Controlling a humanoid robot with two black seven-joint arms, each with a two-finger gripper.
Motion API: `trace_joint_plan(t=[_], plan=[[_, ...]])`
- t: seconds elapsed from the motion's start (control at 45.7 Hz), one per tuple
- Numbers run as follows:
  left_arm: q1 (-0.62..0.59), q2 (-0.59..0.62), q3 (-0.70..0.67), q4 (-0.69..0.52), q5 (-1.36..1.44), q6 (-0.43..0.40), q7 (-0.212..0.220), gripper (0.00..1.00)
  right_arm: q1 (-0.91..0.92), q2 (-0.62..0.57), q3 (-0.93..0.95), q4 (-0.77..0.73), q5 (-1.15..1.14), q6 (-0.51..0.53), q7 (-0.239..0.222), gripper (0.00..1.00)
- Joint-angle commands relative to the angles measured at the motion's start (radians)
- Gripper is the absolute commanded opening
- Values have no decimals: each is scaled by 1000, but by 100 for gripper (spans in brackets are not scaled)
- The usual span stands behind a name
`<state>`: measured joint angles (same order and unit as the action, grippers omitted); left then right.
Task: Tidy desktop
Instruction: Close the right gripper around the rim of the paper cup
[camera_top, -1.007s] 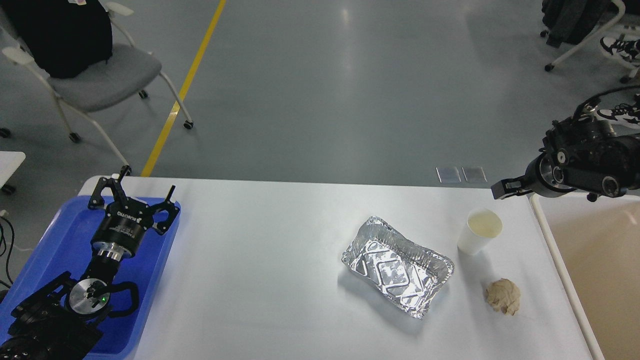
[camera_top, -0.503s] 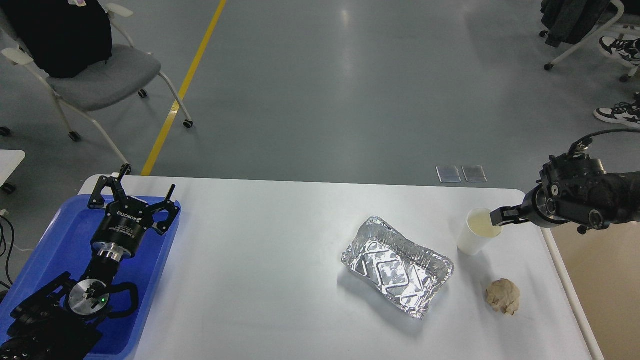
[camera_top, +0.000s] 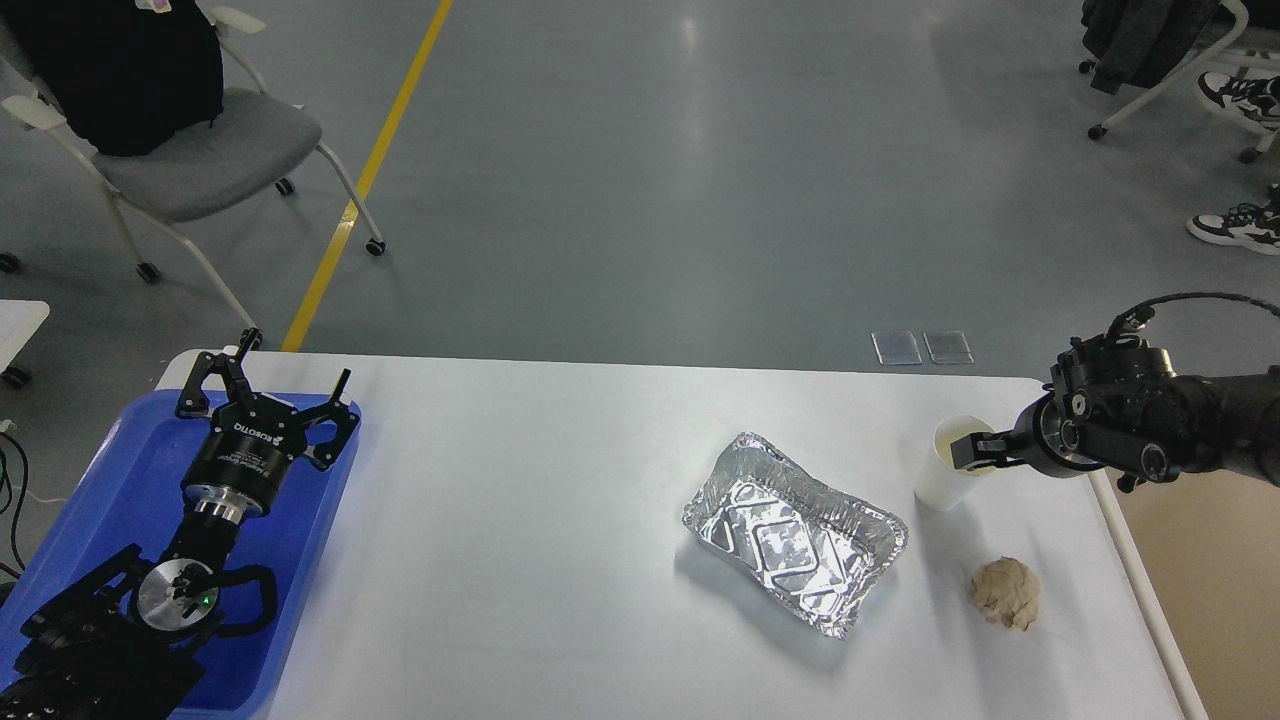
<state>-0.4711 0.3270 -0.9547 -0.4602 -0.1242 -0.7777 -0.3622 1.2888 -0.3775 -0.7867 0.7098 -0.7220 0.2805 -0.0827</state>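
Note:
The white desktop (camera_top: 520, 520) holds a crinkled foil tray (camera_top: 795, 530) right of centre. A white paper cup (camera_top: 935, 485) stands near the right edge, and a crumpled beige paper ball (camera_top: 1005, 592) lies in front of it. My right gripper (camera_top: 968, 450) comes in from the right and its tip overlaps the cup's rim and mouth. It is seen end-on and dark, so its fingers cannot be told apart. My left gripper (camera_top: 270, 385) is open and empty above the far end of the blue tray (camera_top: 100, 480).
A beige bin with a white rim (camera_top: 1210, 580) stands right of the desktop. The blue tray sits on the left edge under my left arm. A grey chair (camera_top: 190, 150) and a yellow floor line lie beyond the table.
My right gripper has moved down and to the left, from above the bin's corner to the cup's rim. The left arm and the objects have not moved.

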Motion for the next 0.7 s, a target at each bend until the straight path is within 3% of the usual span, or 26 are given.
trace_joint_plan(t=[0.0, 0.109, 0.241, 0.306, 0.328, 0.416, 0.678], plan=[[0, 1, -1, 0, 0, 0, 0, 99, -57, 23, 32, -49, -5, -32, 1, 81], [0, 1, 1, 0, 0, 0, 0, 99, -75, 29, 44, -70, -10, -32, 1, 61], [0, 1, 1, 0, 0, 0, 0, 99, -82, 31, 44, -79, -25, -32, 1, 46], [0, 1, -1, 0, 0, 0, 0, 99, -83, 31, 46, -79, -39, -34, 3, 16], [0, 1, -1, 0, 0, 0, 0, 99, -83, 32, 46, -81, -42, -34, 3, 11], [0, 1, -1, 0, 0, 0, 0, 99, -82, 31, 46, -79, -45, -34, 3, 0], [0, 1, -1, 0, 0, 0, 0, 99, -72, 31, 46, -76, -45, -26, 5, 0]])
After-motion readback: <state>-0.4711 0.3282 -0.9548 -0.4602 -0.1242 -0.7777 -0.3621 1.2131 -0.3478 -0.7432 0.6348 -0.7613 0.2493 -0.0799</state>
